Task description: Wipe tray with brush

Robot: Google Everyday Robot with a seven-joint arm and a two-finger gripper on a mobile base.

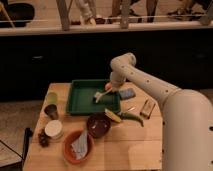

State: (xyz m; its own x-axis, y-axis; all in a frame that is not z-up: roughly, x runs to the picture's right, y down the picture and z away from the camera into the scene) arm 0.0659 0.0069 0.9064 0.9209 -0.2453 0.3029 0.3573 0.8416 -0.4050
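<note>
Brush (101,94): a short, pale implement. It lies inside the tray (80,102), near the tray's right rim, with the pale head pointing toward the tray's middle and the handle end toward the tool (109,87). The tool sits at that right rim, over the handle end. It appears closed on the brush there.

Handling estimate: the brush is judged light and rigid in the handle, with a softer head that yields under pressure. The correct hold is the handle end, which leaves the head free to contact the tray floor.

The tray is dark green plastic with a low rim. It is judged light and liable to slide on the counter (125,145) if the brush is pressed hard.
</note>
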